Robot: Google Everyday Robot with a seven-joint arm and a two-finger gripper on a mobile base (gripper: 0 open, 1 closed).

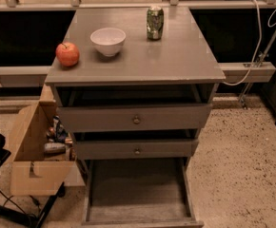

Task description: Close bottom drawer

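Observation:
The bottom drawer (pixel 138 194) of the grey cabinet is pulled far out. Its long grey tray is empty and reaches the bottom edge of the camera view; its front panel and knob are cut off below. Above it sit the mid-sized drawer front (pixel 136 149) and the widest, tallest drawer front (pixel 135 118), each with a small round knob and each slightly open. The gripper is out of view, and no part of the arm shows.
On the cabinet top (pixel 176 56) stand a red apple (pixel 67 54), a white bowl (pixel 108 41) and a green can (pixel 154 22). An open cardboard box (pixel 35 160) with clutter sits on the floor at the left. A white cable (pixel 259 37) hangs at the right.

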